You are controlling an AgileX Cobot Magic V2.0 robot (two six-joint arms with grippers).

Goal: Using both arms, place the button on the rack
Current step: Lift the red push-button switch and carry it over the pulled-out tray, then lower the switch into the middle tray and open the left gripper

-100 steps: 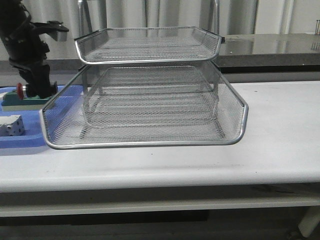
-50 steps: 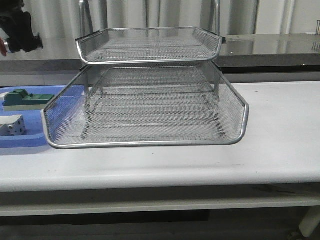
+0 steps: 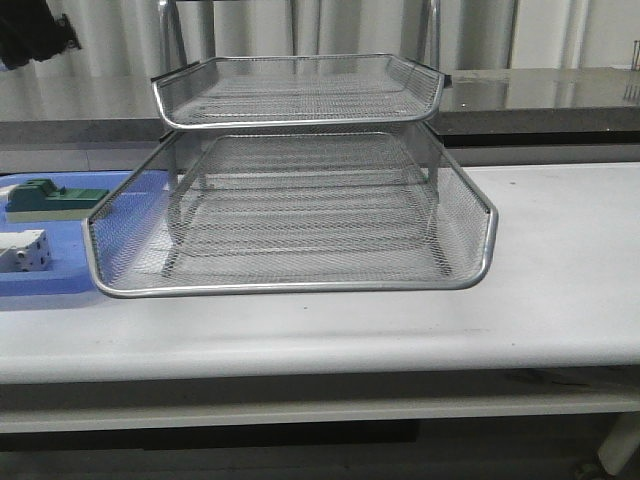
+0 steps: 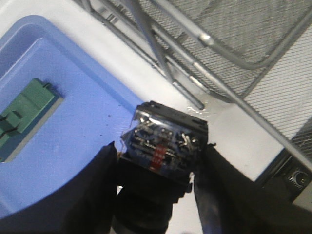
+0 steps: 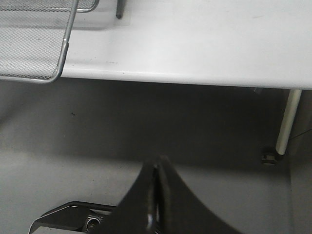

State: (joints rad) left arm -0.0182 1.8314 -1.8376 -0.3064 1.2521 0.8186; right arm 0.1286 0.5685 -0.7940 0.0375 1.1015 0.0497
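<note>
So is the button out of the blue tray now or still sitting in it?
Out. The left gripper holds the button between its fingers, lifted above the blue tray; only the green block shows there in the left wrist view.

The rack [image 3: 300, 180] is silver wire mesh with chrome rims. Left, a blue tray [image 3: 40, 285] holds a green block [image 3: 55, 198] and a white part [image 3: 25, 252]. The counter [image 3: 560, 260] is white.

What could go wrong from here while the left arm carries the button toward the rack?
The left gripper holds the button only by its sides, high above the blue tray, so a slip may drop it there. The rack has close-set rims and thin legs; the bulky arm may knock them. The right gripper is shut beyond the table edge, not ready for a handover.
</note>
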